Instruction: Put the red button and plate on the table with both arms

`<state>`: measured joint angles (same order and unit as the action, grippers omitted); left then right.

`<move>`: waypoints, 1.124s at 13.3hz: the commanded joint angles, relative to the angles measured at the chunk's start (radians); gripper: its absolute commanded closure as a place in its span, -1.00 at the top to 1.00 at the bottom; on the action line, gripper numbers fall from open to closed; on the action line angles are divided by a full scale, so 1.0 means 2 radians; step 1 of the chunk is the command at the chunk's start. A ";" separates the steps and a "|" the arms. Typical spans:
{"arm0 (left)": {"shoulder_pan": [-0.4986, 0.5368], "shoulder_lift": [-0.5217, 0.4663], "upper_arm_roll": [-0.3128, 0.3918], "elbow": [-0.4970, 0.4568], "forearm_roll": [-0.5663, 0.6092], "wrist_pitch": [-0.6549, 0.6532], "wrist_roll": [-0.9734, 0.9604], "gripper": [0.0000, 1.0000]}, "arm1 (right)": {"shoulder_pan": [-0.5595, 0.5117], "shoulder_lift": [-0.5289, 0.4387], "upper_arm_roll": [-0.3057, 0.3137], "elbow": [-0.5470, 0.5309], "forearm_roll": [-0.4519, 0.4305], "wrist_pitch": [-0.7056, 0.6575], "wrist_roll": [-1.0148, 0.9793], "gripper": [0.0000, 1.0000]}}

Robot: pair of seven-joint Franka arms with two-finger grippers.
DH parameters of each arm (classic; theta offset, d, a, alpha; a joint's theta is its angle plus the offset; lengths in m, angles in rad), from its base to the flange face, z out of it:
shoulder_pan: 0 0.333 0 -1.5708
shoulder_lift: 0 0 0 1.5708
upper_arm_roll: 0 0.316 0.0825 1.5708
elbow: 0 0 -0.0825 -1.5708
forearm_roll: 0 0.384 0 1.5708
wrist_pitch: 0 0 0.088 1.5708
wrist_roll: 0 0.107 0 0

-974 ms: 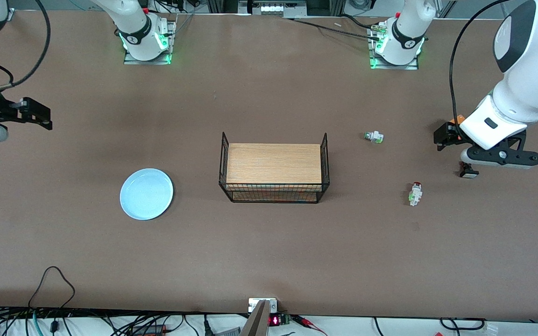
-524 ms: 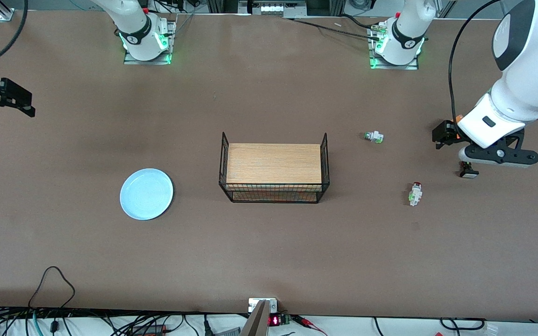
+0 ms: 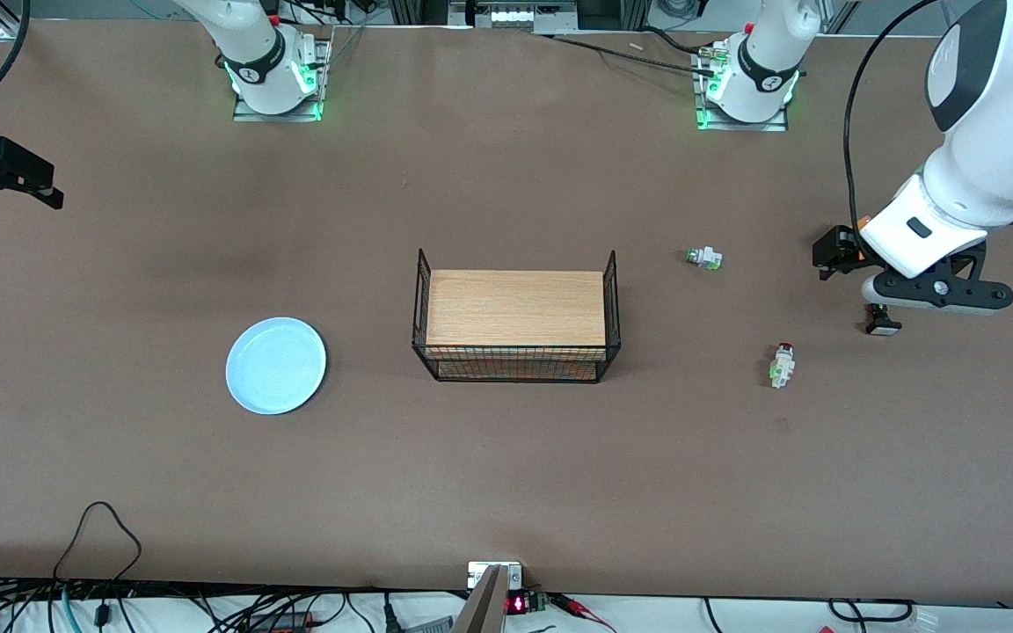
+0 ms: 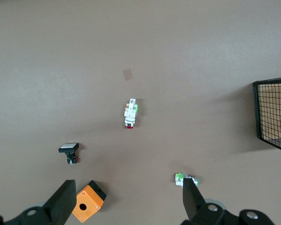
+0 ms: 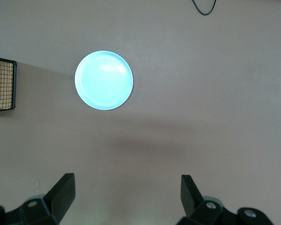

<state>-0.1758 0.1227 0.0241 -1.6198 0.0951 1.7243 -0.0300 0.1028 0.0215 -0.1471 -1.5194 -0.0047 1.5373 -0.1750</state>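
The right arm has pulled back toward its own end of the table since a second ago: the right gripper has slid almost off the edge of the front view, and the left gripper has hardly moved. Nothing on the table has shifted.

The red button lies on its side on the bare tabletop toward the left arm's end, nearer the front camera than the white-and-green button without a cap. A black button with a white cap and an orange box with a round hole sit under the left arm's wrist. The left gripper hangs over these with its fingers spread wide, holding nothing.

The light-blue plate rests flat toward the right arm's end, well apart from the wire rack with a wooden top at the table's middle. That rack stands between the plate and the buttons. The right gripper hovers over bare tabletop near the right arm's end edge, jaws wide and empty, with the plate in its wrist view and nothing between them.
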 commanded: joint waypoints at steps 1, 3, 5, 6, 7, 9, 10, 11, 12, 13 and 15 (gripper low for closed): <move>0.002 -0.002 0.001 0.008 -0.015 -0.010 0.013 1.00 | -0.008 -0.012 0.011 -0.011 0.003 0.010 0.015 1.00; 0.000 -0.002 0.001 0.008 -0.014 -0.011 0.013 1.00 | -0.003 -0.010 0.014 -0.011 0.002 0.019 0.063 1.00; 0.000 -0.002 0.002 0.008 -0.014 -0.011 0.013 1.00 | 0.008 -0.002 0.014 -0.011 -0.005 0.024 0.077 1.00; 0.000 -0.002 0.001 0.008 -0.014 -0.011 0.013 1.00 | 0.007 -0.001 0.014 -0.010 -0.005 0.025 0.071 1.00; 0.000 -0.002 0.001 0.008 -0.014 -0.012 0.013 1.00 | 0.005 0.002 0.013 -0.011 -0.002 0.025 0.070 1.00; 0.000 -0.002 0.000 0.008 -0.015 -0.011 0.013 1.00 | 0.002 0.006 0.013 -0.011 -0.002 0.024 0.068 1.00; 0.000 -0.002 0.000 0.008 -0.015 -0.012 0.013 1.00 | 0.001 0.008 0.012 -0.011 -0.001 0.018 0.067 1.00; 0.000 -0.002 0.000 0.008 -0.018 -0.011 0.013 1.00 | -0.002 0.010 0.011 -0.010 -0.001 0.003 0.066 1.00; 0.000 -0.005 0.000 0.005 -0.029 -0.012 0.013 1.00 | -0.001 0.010 0.011 -0.007 -0.002 -0.021 0.066 1.00; 0.003 -0.015 0.001 -0.005 -0.034 -0.009 0.013 1.00 | 0.001 0.010 0.012 -0.005 -0.005 -0.036 0.065 1.00; 0.004 -0.020 0.000 -0.013 -0.037 -0.006 0.013 1.00 | 0.001 0.010 0.012 -0.005 -0.004 -0.038 0.065 1.00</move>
<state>-0.1752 0.1187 0.0239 -1.6202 0.0496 1.7217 -0.0299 0.1079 0.0465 -0.1272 -1.5361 -0.0064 1.4827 -0.0479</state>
